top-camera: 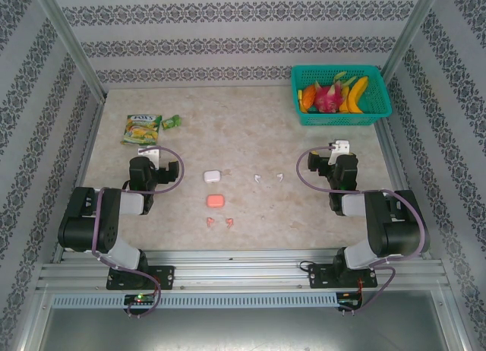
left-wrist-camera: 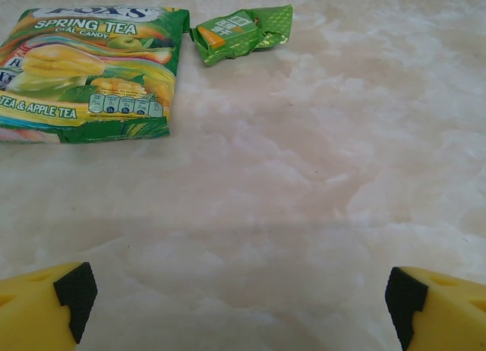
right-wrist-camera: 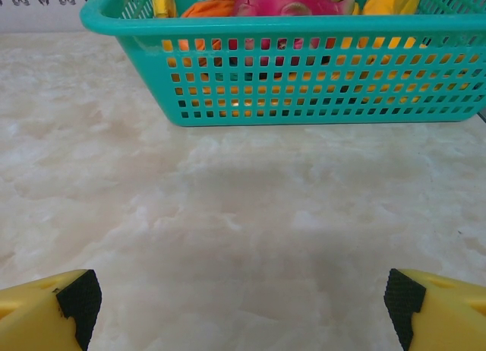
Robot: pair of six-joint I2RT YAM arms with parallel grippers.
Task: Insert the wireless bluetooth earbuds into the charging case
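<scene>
In the top view a white charging case (top-camera: 211, 175) and a salmon-pink case (top-camera: 215, 201) lie at the table's middle. Two white earbuds (top-camera: 259, 178) (top-camera: 279, 175) rest to the right of the white case. Two pink earbuds (top-camera: 206, 222) (top-camera: 227, 223) lie below the pink case near the front edge. My left gripper (top-camera: 149, 152) sits folded at the left, well apart from the cases, and its fingers (left-wrist-camera: 76, 298) stand wide open over bare table. My right gripper (top-camera: 339, 148) is at the right, its fingers (right-wrist-camera: 76, 298) also wide open with nothing between them.
A teal basket (top-camera: 340, 117) of fruit stands at the back right, straight ahead of the right gripper (right-wrist-camera: 243, 313). A green candy bag (left-wrist-camera: 91, 70) and a small green wrapped sweet (left-wrist-camera: 241, 33) lie at the back left, ahead of the left gripper (left-wrist-camera: 243, 313).
</scene>
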